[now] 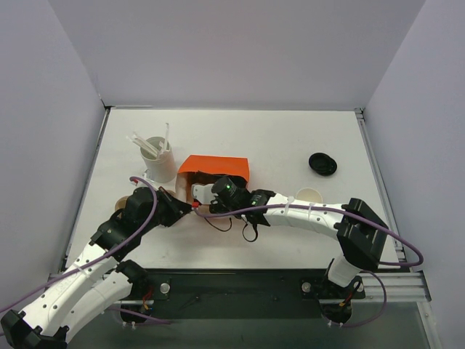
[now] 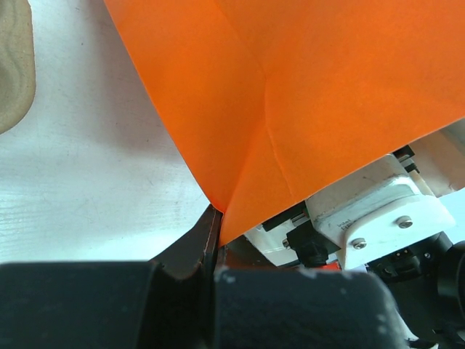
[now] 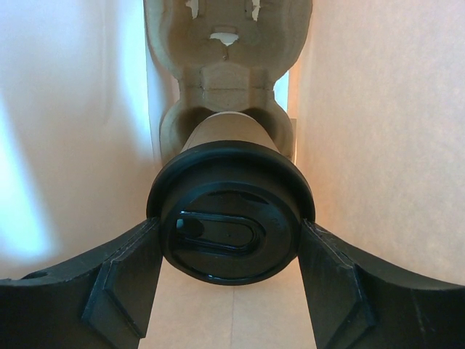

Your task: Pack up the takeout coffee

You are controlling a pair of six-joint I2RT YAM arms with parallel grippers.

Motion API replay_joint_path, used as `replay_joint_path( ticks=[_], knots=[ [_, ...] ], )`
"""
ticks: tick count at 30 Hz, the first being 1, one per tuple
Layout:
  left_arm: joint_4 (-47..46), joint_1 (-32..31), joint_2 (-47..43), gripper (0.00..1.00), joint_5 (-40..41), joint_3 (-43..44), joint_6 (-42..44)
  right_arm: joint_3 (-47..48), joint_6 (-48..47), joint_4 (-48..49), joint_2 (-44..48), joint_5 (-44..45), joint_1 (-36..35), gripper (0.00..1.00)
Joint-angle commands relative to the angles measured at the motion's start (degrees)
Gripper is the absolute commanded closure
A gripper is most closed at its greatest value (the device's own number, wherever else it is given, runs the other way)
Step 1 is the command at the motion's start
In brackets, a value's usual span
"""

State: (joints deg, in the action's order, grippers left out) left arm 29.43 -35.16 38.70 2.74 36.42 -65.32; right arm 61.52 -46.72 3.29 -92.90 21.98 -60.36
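The takeout coffee (image 3: 231,163), a tan paper cup with a black lid, lies inside the orange bag (image 1: 214,166), its base at a pulp cup carrier (image 3: 227,58). My right gripper (image 3: 229,227) reaches into the bag's mouth, shut on the cup with a finger pressed to each side of the lid. In the top view the bag and my right wrist hide the cup. My left gripper (image 2: 215,218) is shut on the lower edge of the orange bag (image 2: 312,87) at its mouth, and shows in the top view just left of the bag's opening (image 1: 190,207).
A white cup of stirrers (image 1: 158,156) stands left of the bag. A loose black lid (image 1: 322,163) lies at the right, and a lidless tan cup (image 1: 309,195) sits beside my right arm. A tan pulp piece (image 2: 14,65) lies to the left of the left gripper.
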Motion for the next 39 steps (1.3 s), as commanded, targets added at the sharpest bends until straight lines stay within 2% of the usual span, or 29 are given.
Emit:
replay_joint_path(
  ticks=[1, 9, 19, 39],
  knots=[
    [-4.03, -0.35, -0.55, 1.00, -2.74, 1.81, -1.13, 0.71, 1.89, -3.02, 0.97, 3.16, -0.11, 0.69],
    [-4.56, -0.35, -0.47, 1.00, -2.74, 1.55, -1.39, 1.06, 2.69, -3.03, -0.70, 4.22, 0.59, 0.68],
    [-5.26, -0.70, -0.38, 1.00, -2.74, 0.40, -2.62, 0.36, 3.74, -0.57, -1.75, 0.70, 3.40, 0.68],
    [-6.75, -1.32, 0.85, 1.00, -2.74, 0.84, -3.06, 0.80, 4.44, 2.42, -4.74, -1.23, 6.13, 0.60]
  ],
)
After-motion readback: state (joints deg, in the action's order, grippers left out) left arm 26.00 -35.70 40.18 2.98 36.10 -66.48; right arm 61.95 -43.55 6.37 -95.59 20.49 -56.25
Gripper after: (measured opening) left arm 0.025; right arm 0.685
